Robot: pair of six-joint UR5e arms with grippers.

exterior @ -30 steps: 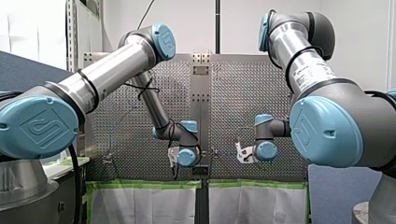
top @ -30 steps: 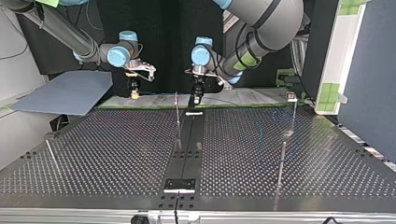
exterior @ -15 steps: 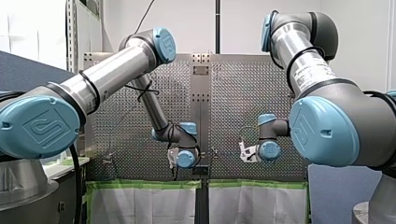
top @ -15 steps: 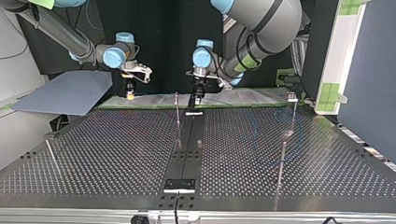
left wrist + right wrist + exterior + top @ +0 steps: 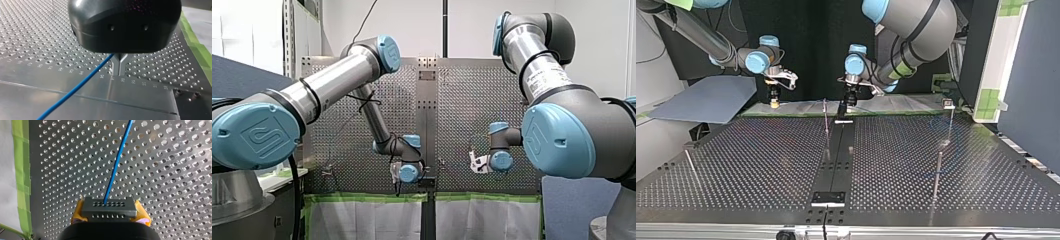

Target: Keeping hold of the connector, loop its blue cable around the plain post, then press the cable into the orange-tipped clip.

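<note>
In the right wrist view my right gripper is shut on the grey connector, with a yellow pad on each side of it. The blue cable runs out of the connector's face, away over the perforated plate. In the left wrist view my left gripper has its metal fingers pressed together low over the plate, and the blue cable comes out between them. In the top view my right gripper and my left gripper hang near the far edge. A thin plain post stands just beside my left gripper.
The perforated table has a smooth strip down its middle. More thin posts stand at the top view's right and one at its left. Green tape marks the edge near my right gripper.
My right gripper has shifted toward the top view's left with the connector. My left gripper has sunk a little in the front view, still shut on the cable.
</note>
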